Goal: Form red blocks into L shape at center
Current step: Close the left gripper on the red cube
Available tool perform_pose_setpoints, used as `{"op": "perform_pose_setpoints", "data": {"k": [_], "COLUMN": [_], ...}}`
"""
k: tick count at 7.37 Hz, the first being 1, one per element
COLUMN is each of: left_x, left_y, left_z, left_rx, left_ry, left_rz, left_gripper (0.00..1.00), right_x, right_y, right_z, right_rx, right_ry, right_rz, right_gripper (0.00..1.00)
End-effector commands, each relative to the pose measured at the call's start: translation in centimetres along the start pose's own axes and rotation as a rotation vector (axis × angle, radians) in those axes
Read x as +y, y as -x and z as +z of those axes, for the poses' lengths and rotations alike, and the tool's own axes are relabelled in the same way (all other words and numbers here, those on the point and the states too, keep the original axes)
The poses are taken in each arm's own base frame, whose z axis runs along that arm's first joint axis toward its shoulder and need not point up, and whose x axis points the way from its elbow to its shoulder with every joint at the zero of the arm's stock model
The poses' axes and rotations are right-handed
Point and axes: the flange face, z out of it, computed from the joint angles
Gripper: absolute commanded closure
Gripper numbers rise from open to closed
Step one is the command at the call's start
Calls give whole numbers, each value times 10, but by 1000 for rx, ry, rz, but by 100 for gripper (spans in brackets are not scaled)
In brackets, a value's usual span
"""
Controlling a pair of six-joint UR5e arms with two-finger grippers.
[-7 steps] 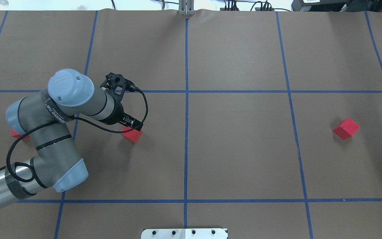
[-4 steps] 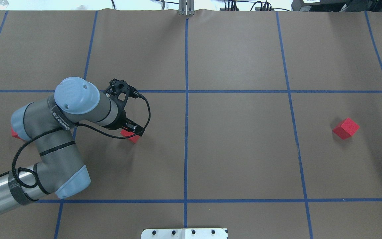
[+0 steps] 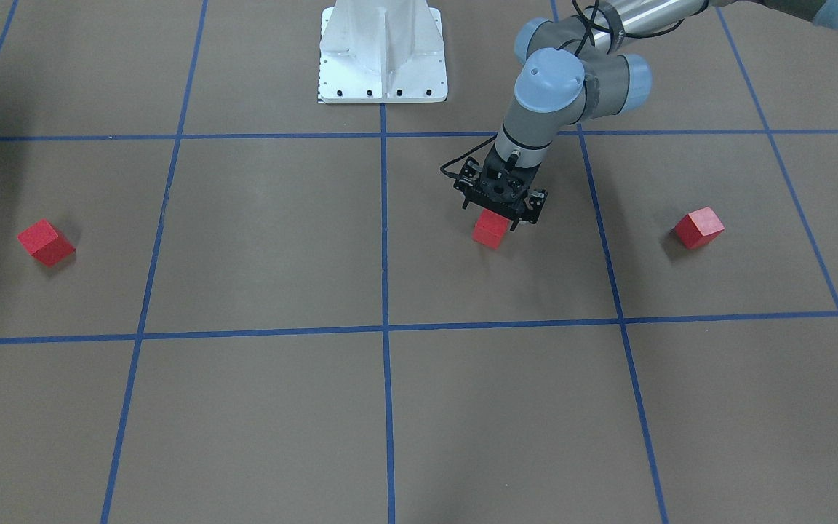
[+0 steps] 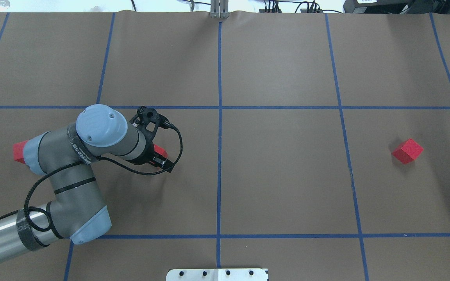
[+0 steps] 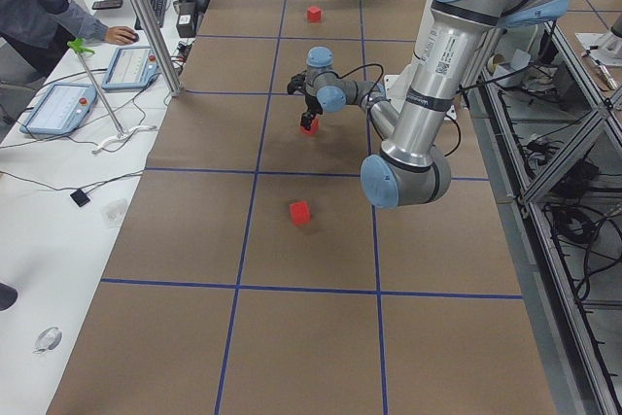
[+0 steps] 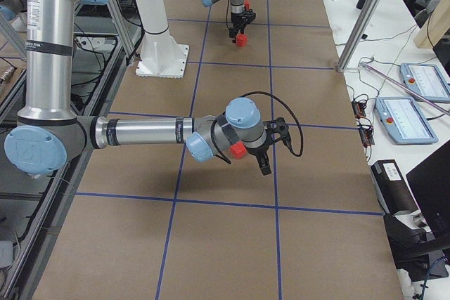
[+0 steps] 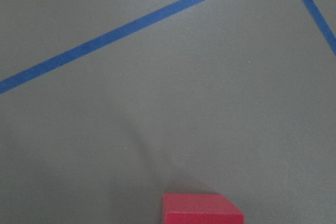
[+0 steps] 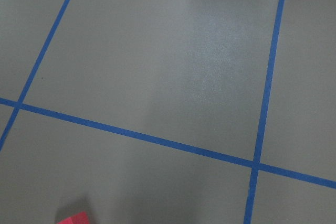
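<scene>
Three red blocks lie apart on the brown floor. My left gripper [image 3: 497, 217] hangs right over the middle one [image 3: 489, 231], apparently open, with the block on the floor beneath it. From overhead the left wrist hides all but a sliver of that block [image 4: 161, 149], and it fills the bottom edge of the left wrist view [image 7: 202, 209]. A second block [image 4: 18, 150] peeks out behind the left arm. The third block [image 4: 407, 151] sits alone on the right. The center [image 4: 219, 171] on the middle blue line is bare. My right gripper [image 6: 266, 159] hovers high; it is open.
The white robot base [image 3: 382, 54] stands on the middle tape line. Blue tape divides the brown floor [image 4: 283, 175] into large squares. A person sits at a side desk [image 5: 58, 7] with control tablets, off the work area.
My left arm has swung toward the base and to the right, so the wrist now covers most of the middle block. All three blocks stay where they were.
</scene>
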Motion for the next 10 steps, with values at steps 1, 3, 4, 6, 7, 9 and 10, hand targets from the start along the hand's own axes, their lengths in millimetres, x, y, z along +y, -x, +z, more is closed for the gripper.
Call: {"op": "perform_pose_setpoints", "data": {"k": [1,3,4,6,7,9,10], "left_x": [-4,-5,-5,-8,-11,-15,-15], "left_y": [-9,-7,-3,3,5,11,12], "left_z": [-2,4,5,7,6,4,6], "left_rx": [11,2,-3,-13,-15,-21,-24], "left_ry": [-1,7,7,9,4,2,5], "left_rz": [2,-1,-6,-12,-17,-27,-28], "left_gripper": [1,1,1,1,1,1,6], "right_x": [1,1,1,2,2,2,2], "right_y": [-1,-2,-2,-3,-3,-3,-3], "right_z": [1,1,1,2,2,2,2], "right_rx": [-1,-1,-1,0,0,0,0], "right_ry": [2,1,1,3,3,3,3], "right_rz": [2,1,1,3,3,3,3], "right_gripper": [1,1,1,1,1,1,1]}}
